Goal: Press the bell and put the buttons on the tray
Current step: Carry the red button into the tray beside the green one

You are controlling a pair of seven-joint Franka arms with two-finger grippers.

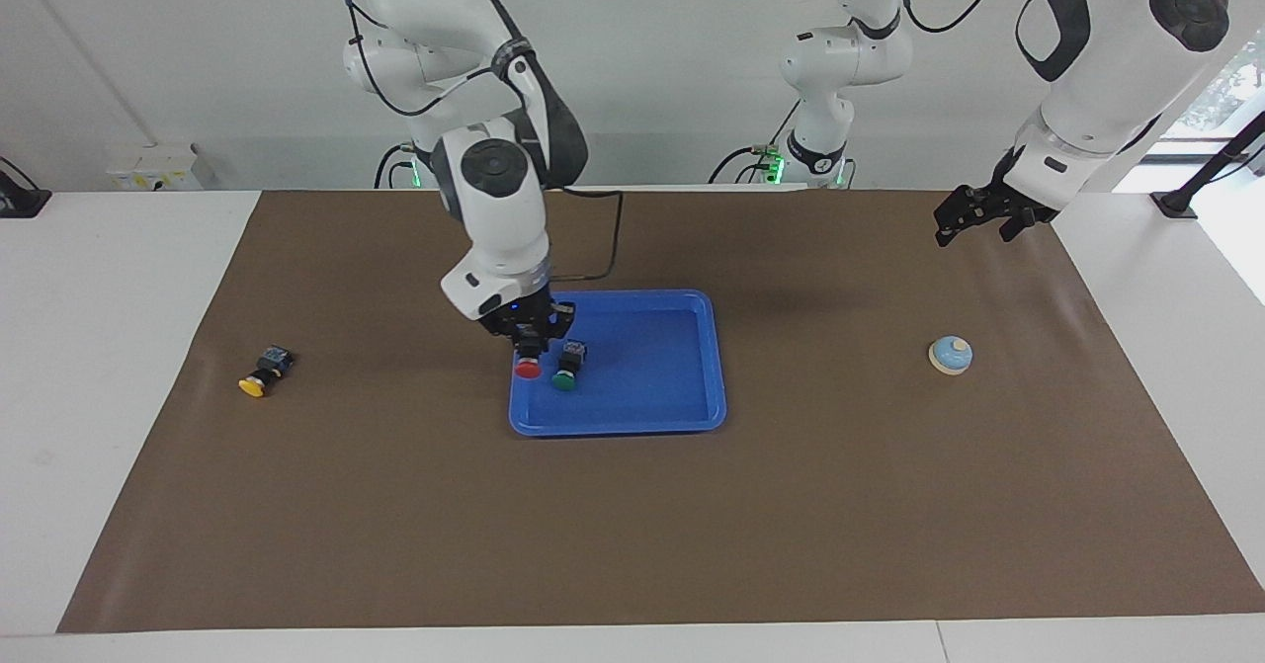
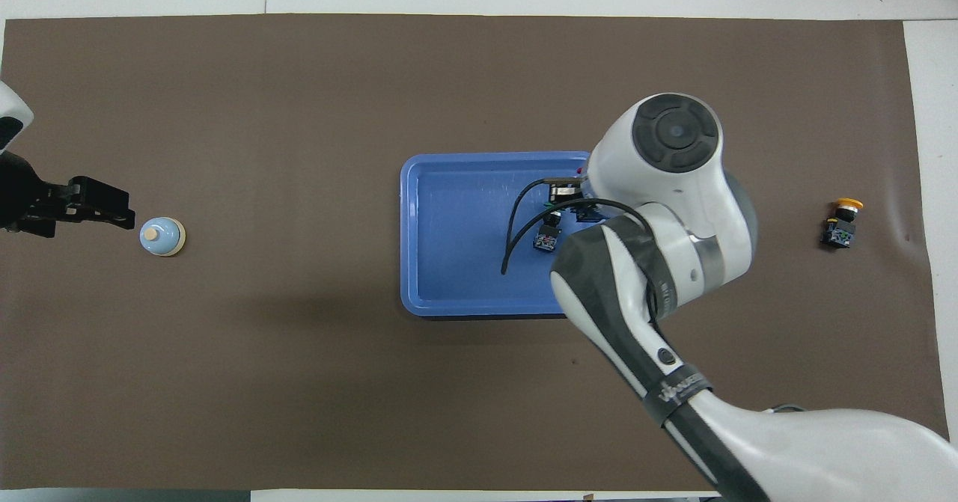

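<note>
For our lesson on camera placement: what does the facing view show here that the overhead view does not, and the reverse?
Only the facing view shows the right claw shut on the red button over the tray, beside the green button. The overhead view, where the arm hides the red button, adds nothing. Both show the yellow button, the bell and the waiting open left claw.
</note>
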